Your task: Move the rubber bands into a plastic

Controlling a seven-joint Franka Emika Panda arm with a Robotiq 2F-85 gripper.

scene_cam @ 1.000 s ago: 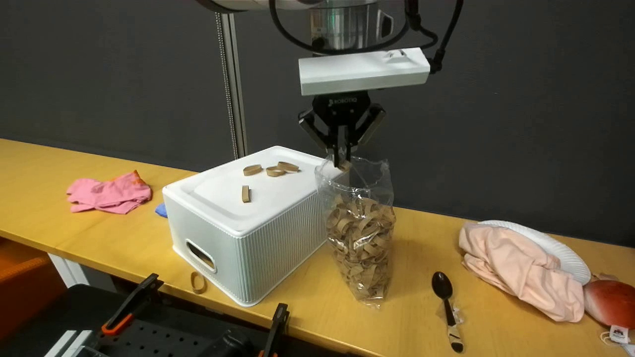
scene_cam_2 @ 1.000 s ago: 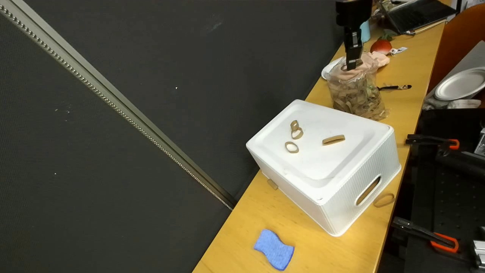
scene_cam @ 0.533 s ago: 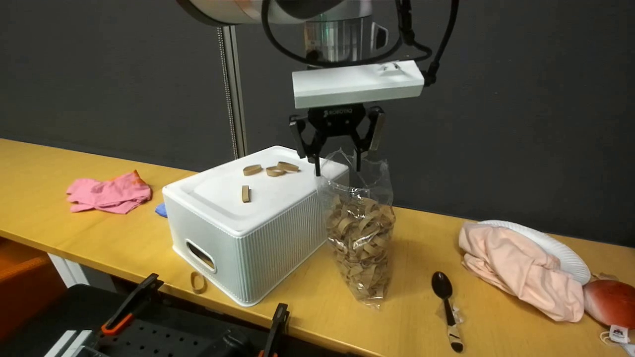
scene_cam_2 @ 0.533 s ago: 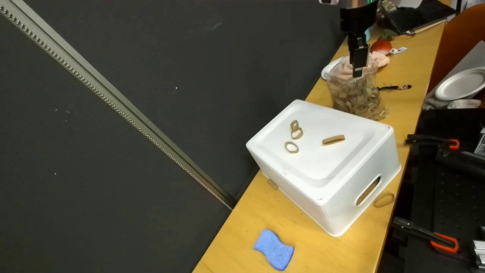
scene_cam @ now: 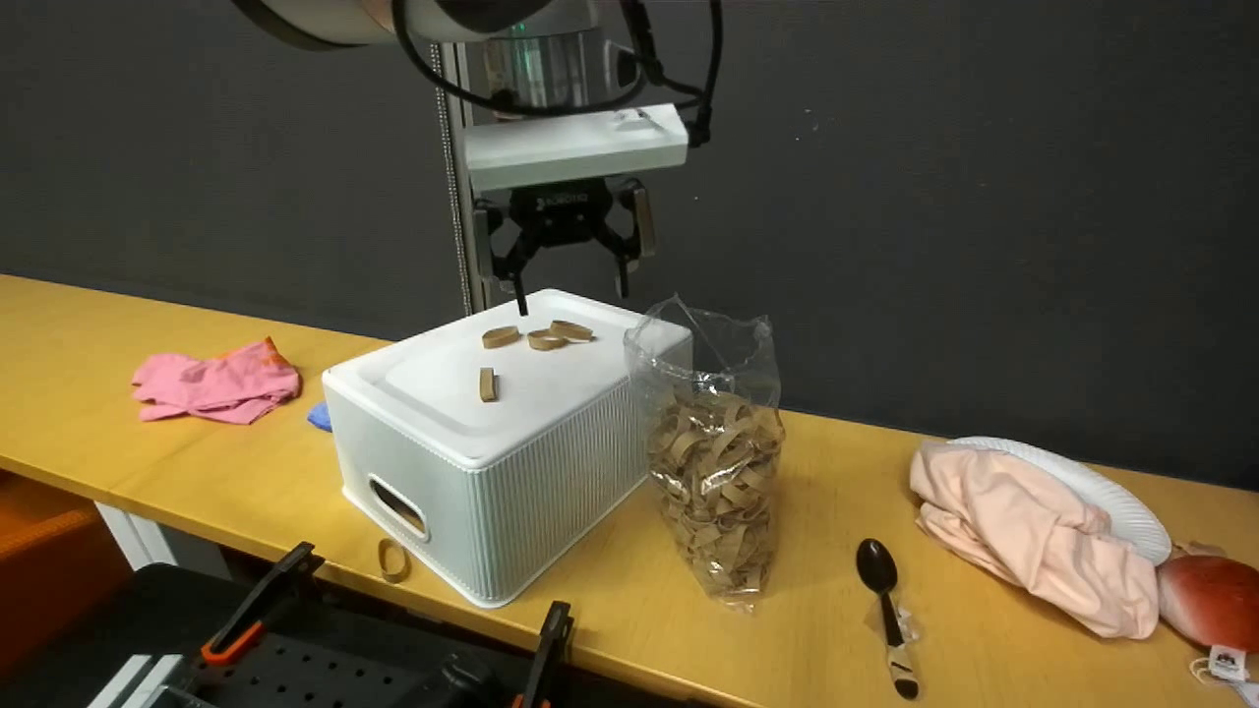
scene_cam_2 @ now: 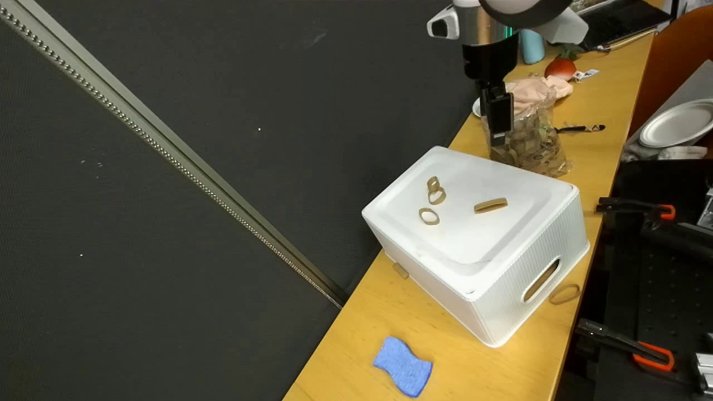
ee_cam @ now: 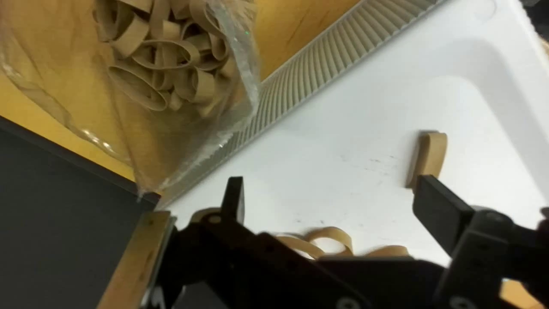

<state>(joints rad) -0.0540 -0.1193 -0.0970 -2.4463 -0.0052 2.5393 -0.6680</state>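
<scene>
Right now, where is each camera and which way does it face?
In an exterior view: across the table from the dark wall, facing it; arm and fingers show.
In an exterior view: high near the blue sponge, looking along the table toward a laptop; arm and fingers show.
In the wrist view: on the arm, looking down at the white box and plastic bag; fingers show.
Both exterior views share the white box, plastic bag and rubber bands.

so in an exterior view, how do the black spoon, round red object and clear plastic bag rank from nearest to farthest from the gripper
In an exterior view, from the open gripper:
1. Clear plastic bag, below it to the picture's right, beside the white box.
2. Black spoon, farther right, lying on the table.
3. Round red object, at the picture's right edge.
</scene>
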